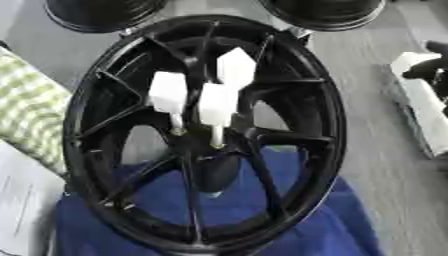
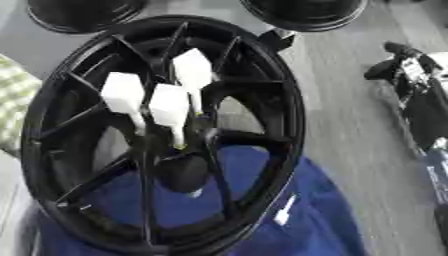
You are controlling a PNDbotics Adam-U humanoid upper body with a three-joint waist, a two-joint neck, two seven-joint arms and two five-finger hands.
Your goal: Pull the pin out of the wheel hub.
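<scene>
- While you look through the left eye view, a large black spoked alloy wheel hub point(image 1: 206, 135) fills the middle, its lower part over a blue cloth point(image 1: 332, 225) on the grey table point(image 1: 376, 150).
- Three white block-headed pins point(image 1: 216, 105) stand at the hub's centre: one to the left, one in the middle reaching lowest, one behind and higher. Each has a thin shaft going down to the hub.
- You see a green-and-white checked cloth point(image 1: 31, 110) at the left edge, and two black round objects point(image 1: 105, 12) along the top.
- At the right edge only a dark part of your right hand point(image 1: 433, 70) shows, above a white object; you cannot tell how its fingers are set.
- Turning to the right eye view, your right hand point(image 2: 411, 65) appears black at the right, well apart from the hub and pins; finger state still cannot be told.
- Your left hand shows in neither view.
</scene>
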